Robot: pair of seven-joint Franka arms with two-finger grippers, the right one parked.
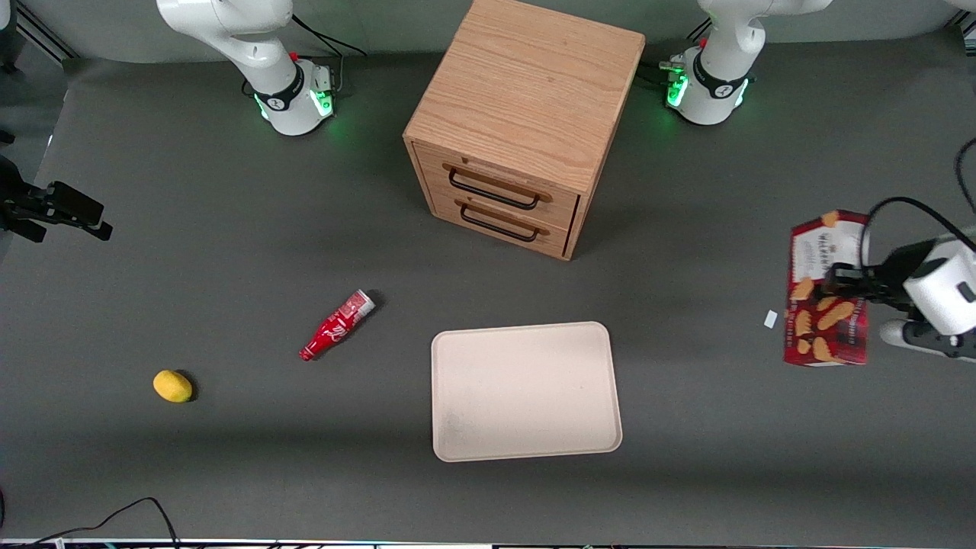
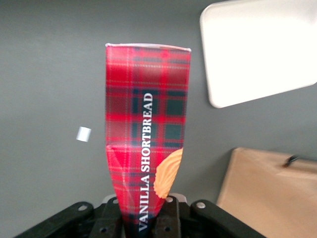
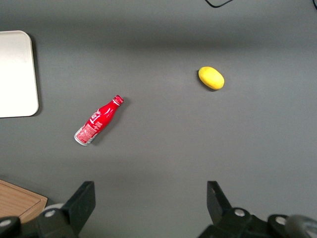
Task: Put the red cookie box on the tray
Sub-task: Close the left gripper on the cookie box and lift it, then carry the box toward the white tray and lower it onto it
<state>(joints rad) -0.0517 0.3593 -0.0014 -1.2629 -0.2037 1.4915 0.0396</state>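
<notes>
Grey tabletop. Gripper (image 1: 827, 291) pinches the red cookie box (image 1: 826, 297) around its middle, at the working arm's end, about 3 o'clock from the tray (image 1: 524, 390). Tartan box, shortbread pictures, "VANILLA SHORTBREAD" along its edge.

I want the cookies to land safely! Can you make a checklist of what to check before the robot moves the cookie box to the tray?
1. Gripper shut on the red cookie box: ok.
2. Box lifted off the table, at the working arm's end: ok.
3. Tray bare, room for the box: ok.
4. Red bottle and lemon away from the tray, toward the parked arm's end: ok.
5. Wooden drawer cabinet apart from the tray: ok.
6. Grip firm enough for the move: cannot tell.
</notes>
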